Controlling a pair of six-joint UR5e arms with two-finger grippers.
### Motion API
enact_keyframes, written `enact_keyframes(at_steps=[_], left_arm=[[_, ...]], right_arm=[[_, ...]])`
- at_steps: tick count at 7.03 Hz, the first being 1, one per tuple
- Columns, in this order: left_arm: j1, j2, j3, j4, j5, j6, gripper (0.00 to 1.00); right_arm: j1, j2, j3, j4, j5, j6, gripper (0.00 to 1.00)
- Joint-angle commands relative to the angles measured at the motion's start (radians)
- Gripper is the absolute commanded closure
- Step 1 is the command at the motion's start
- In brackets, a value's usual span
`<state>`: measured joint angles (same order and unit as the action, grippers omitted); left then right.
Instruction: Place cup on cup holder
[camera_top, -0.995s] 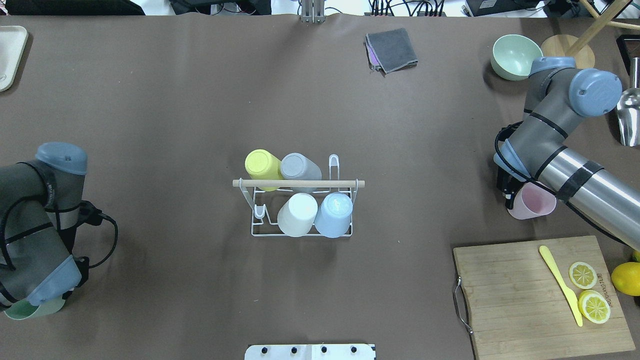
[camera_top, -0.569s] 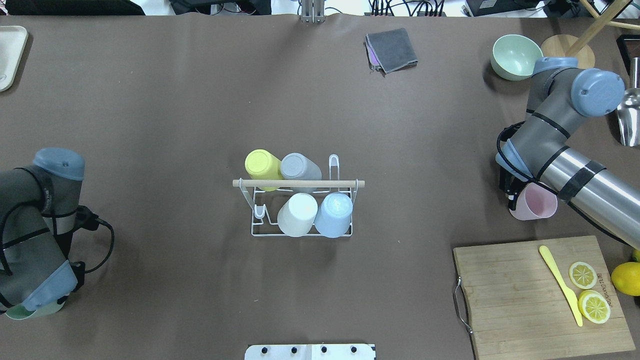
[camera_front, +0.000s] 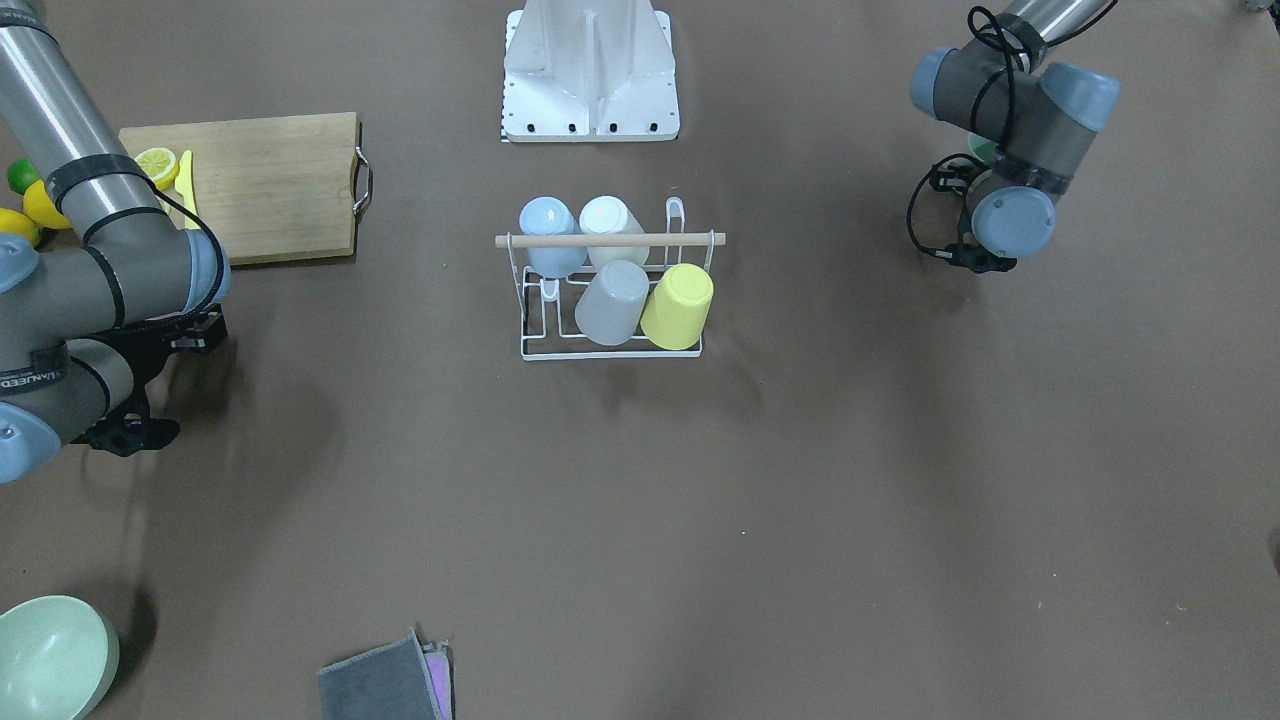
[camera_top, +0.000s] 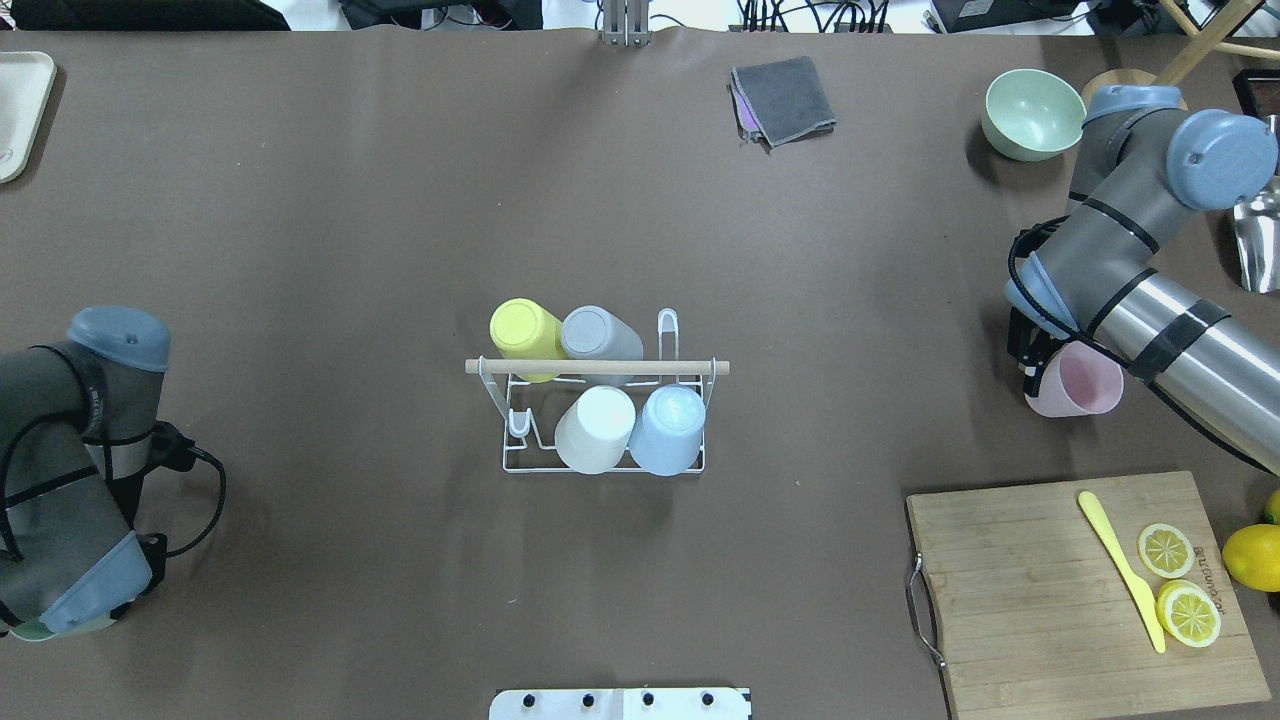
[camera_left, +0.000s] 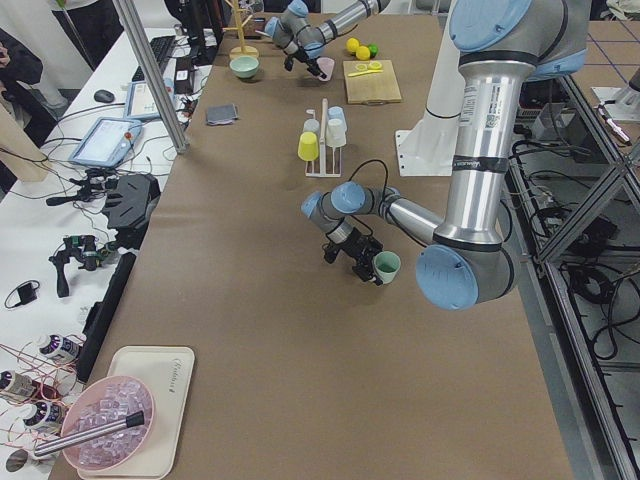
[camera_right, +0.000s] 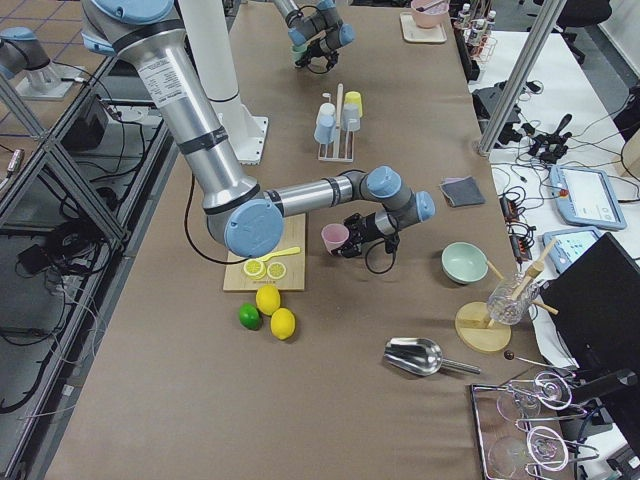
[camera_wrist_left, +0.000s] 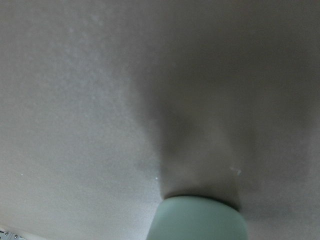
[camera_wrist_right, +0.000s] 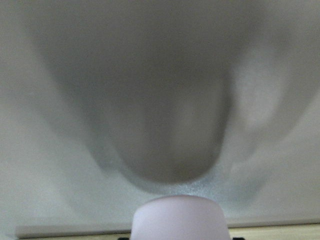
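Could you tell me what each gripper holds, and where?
The left gripper is closing around the green cup, right gripper holds the pink cup, each at its side; exact contact is hidden.

Six cups show: four on the one rack (camera_top: 480, 367) at the centre of the bench (camera_top: 300, 250), a yellow cup (camera_top: 520, 330), a grey cup (camera_top: 598, 335), a white cup (camera_top: 597, 428) and a blue cup (camera_top: 668, 428), plus one pink cup (camera_top: 1080, 385) held by the right tool (camera_top: 1030, 375) at 3 o'clock and one green cup (camera_left: 386, 266) between the open fingers of the left tool (camera_left: 365, 263) at 8 o'clock, clock read from the robot's side. At 4 o'clock lies one cutting board (camera_top: 1020, 600) carrying two lemon slices (camera_top: 1165, 550) (camera_top: 1190, 612) and one yellow knife (camera_top: 1120, 570), with two whole lemons (camera_right: 268, 298) (camera_right: 283, 322) and one lime (camera_right: 250, 316) just beside it. There are also one green bowl (camera_top: 1030, 115) at 2 o'clock, two folded cloths at 1 o'clock, a grey cloth (camera_top: 785, 100) over a purple cloth (camera_top: 737, 105), one metal scoop (camera_right: 415, 355) at 3 o'clock and one white tray (camera_top: 20, 110) at 10 o'clock.
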<state>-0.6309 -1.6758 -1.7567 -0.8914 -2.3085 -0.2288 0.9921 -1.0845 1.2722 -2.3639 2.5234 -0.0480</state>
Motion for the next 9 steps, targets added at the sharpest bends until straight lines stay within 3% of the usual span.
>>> enact_keyframes(at_steps=[1, 2, 3, 5, 7, 9], left_arm=[[0.017, -0.001, -0.001, 0.002, -0.006, -0.001, 0.05], [0.017, -0.001, -0.001, 0.002, -0.006, 0.002, 0.07], [0.017, 0.001, -0.003, 0.002, -0.008, 0.002, 0.21], [0.017, 0.004, 0.002, 0.000, -0.008, 0.003, 0.35], [0.016, 0.005, 0.000, 0.002, -0.009, 0.000, 0.45], [0.010, 0.004, -0.003, 0.002, -0.009, 0.000, 0.45]], right_arm=[[0.078, -0.009, 0.016, 0.055, -0.003, -0.038, 0.76], [0.139, -0.011, 0.019, 0.108, -0.006, -0.044, 0.76], [0.183, -0.021, 0.019, 0.168, 0.000, -0.053, 0.76], [0.273, -0.044, 0.021, 0.285, 0.011, -0.122, 0.76], [0.319, -0.063, 0.058, 0.331, 0.082, -0.156, 0.76], [0.297, -0.070, 0.065, 0.331, 0.130, -0.187, 0.76]])
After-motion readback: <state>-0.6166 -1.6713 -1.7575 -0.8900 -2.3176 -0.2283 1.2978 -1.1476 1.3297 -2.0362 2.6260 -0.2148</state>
